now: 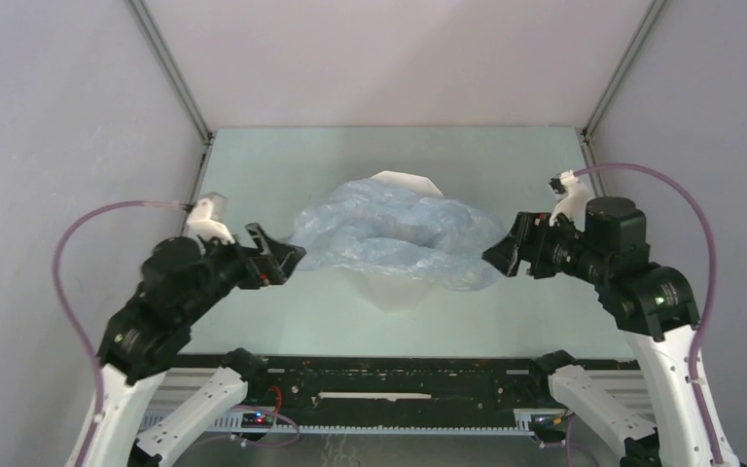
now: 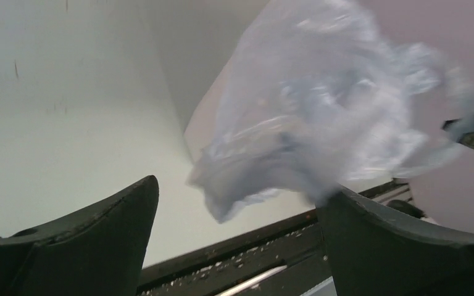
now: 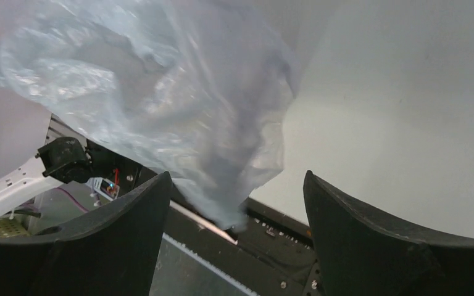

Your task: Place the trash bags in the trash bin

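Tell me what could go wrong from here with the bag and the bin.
1. The trash bag lies bunched over the top of the trash bin, spreading past it on both sides. The left pincer and right pincer are both open, so nothing holds it and it may slide off.
2. The bin narrows toward its base, so a sideways push on the film might tip it.
3. The thin film hangs close to the right pincer's fingers and could snag.

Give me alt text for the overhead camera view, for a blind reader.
A wrinkled pale-blue trash bag lies draped over the top of a white trash bin in the middle of the table. The left pincer and the right pincer flank it, both open.
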You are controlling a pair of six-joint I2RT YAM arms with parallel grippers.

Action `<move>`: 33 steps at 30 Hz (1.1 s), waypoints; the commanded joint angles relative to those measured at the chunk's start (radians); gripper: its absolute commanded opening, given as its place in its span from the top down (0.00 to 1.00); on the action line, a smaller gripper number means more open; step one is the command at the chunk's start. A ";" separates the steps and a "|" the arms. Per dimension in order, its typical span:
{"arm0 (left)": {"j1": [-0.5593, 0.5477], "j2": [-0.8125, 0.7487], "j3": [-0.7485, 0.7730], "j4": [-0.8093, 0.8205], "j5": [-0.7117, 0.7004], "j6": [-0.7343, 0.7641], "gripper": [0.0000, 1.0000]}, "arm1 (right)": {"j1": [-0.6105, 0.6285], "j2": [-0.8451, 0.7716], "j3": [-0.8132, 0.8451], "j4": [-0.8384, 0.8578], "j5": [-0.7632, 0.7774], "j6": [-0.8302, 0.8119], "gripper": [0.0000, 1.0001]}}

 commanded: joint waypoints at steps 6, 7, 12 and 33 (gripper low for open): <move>0.003 0.105 0.357 -0.014 0.041 0.214 0.01 | 0.004 0.115 0.228 -0.005 0.060 -0.194 0.06; -0.004 0.132 0.389 -0.014 0.036 0.215 0.01 | 0.004 0.141 0.245 -0.003 0.053 -0.211 0.06; -0.154 0.292 0.487 0.000 -0.059 0.351 0.00 | 0.027 0.230 0.245 0.072 0.028 -0.265 0.06; -0.383 0.564 0.528 -0.146 -0.442 0.497 0.41 | -0.008 0.353 0.145 0.324 -0.240 -0.193 0.63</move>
